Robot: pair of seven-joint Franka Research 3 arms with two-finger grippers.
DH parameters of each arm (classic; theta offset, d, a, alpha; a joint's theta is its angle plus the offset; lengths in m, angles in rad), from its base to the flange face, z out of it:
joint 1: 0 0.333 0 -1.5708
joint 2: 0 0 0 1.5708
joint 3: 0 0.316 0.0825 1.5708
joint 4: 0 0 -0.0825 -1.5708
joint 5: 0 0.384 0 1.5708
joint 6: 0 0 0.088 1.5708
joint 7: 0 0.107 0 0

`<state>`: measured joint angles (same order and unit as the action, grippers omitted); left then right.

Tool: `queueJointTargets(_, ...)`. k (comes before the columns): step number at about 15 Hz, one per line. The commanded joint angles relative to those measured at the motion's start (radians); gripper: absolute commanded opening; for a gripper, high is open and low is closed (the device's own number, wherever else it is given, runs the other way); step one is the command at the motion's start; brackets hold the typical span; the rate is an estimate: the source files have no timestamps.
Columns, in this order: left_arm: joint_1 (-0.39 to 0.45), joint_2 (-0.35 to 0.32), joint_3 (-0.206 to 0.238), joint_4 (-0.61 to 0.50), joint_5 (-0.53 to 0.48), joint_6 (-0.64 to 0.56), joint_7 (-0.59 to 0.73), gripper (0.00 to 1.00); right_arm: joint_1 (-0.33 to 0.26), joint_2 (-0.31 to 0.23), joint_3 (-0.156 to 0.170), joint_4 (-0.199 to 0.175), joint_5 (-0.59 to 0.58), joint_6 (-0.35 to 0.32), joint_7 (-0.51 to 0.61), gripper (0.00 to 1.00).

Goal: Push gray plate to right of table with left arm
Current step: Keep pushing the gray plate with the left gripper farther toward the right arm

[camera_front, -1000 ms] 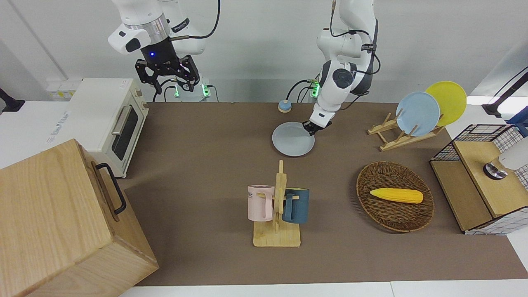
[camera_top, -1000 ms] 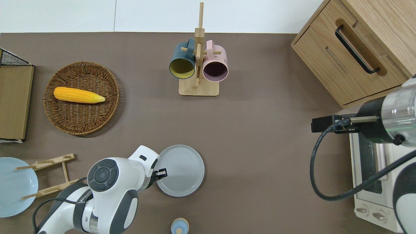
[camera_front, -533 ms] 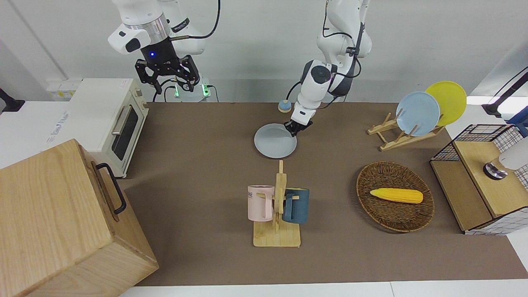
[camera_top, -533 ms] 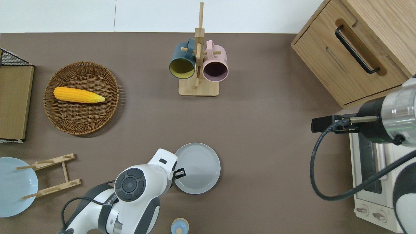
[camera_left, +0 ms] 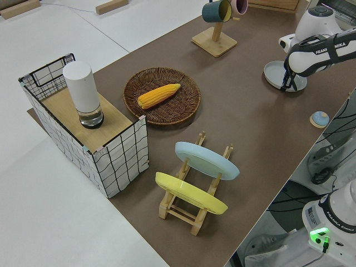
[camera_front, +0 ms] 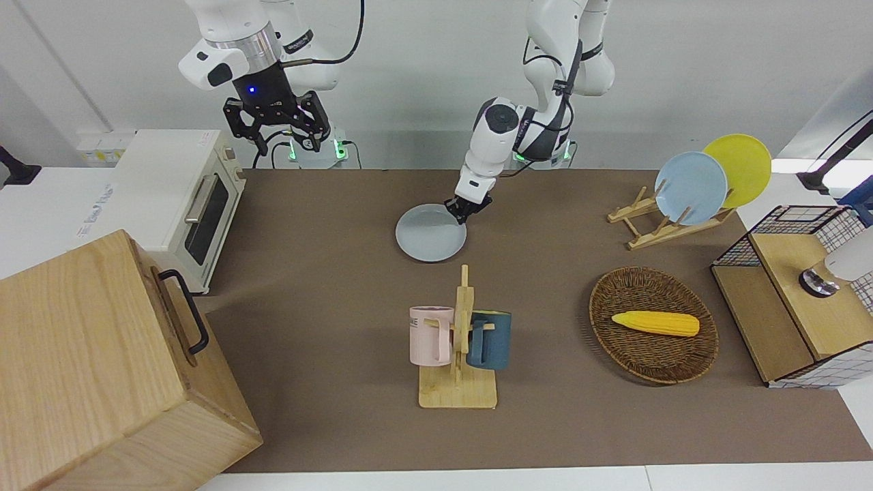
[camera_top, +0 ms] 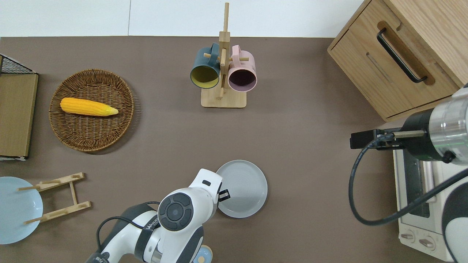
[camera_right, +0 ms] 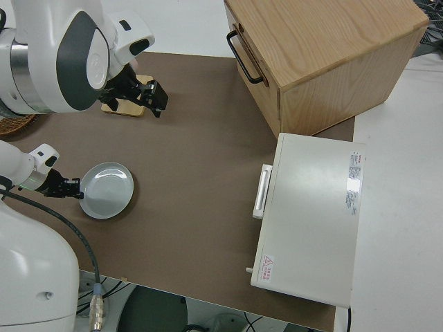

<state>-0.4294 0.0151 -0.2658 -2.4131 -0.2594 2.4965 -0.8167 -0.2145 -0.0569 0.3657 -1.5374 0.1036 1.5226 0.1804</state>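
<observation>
The gray plate (camera_front: 428,235) lies flat on the brown table (camera_front: 327,286), nearer to the robots than the mug rack; it also shows in the overhead view (camera_top: 245,187). My left gripper (camera_front: 462,210) is down at table level, shut, its tip against the plate's rim on the side toward the left arm's end (camera_top: 223,195). The left side view shows the same contact (camera_left: 286,84). My right arm is parked with its gripper (camera_front: 286,144) open and empty.
A mug rack (camera_front: 458,341) with a pink and a dark blue mug stands mid-table. A white toaster oven (camera_front: 177,198) and a wooden cabinet (camera_front: 95,368) fill the right arm's end. A corn basket (camera_front: 653,324), plate rack (camera_front: 692,187) and wire crate (camera_front: 791,293) are at the left arm's end.
My left gripper has slid toward the right arm's end of the table, pushing the gray plate along with it. The right arm has not moved.
</observation>
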Motion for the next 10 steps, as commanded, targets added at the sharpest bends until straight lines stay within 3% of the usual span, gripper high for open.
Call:
queueJointTargets(1, -0.017, 0.048, -0.042, 0.022, -0.009, 0.061, -0.076, 0.00, -0.006, 0.006, 0.004, 0.014, 0.016, -0.005, 0.002, 0.996)
queueJointTargets(10, -0.048, 0.114, -0.079, 0.083, 0.000, 0.137, -0.180, 0.00, -0.006, 0.006, 0.004, 0.014, 0.016, -0.005, 0.002, 0.996)
